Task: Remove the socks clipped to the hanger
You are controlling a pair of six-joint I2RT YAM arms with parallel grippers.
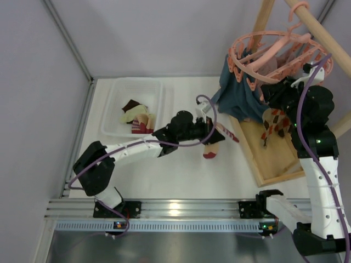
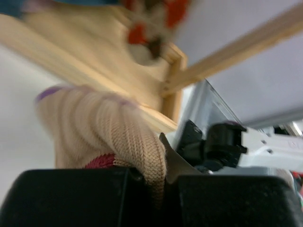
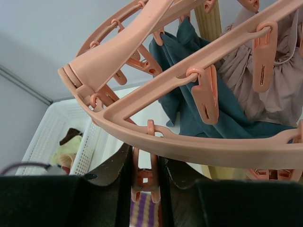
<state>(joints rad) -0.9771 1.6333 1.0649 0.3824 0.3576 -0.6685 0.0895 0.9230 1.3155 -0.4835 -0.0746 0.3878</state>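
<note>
Mid-frame, the left gripper (image 1: pixel 210 131) is holding a beige sock (image 1: pixel 213 147) above the table (image 1: pixel 181 175). At upper right, the right gripper (image 1: pixel 274 93) is reaching under the hanger (image 1: pixel 263 41). At upper left, socks (image 1: pixel 136 116) are lying in a basket (image 1: pixel 112 104).

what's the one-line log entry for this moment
left gripper: shut on tan sock | right gripper: shut on clip of hanger | basket: holds socks
</note>
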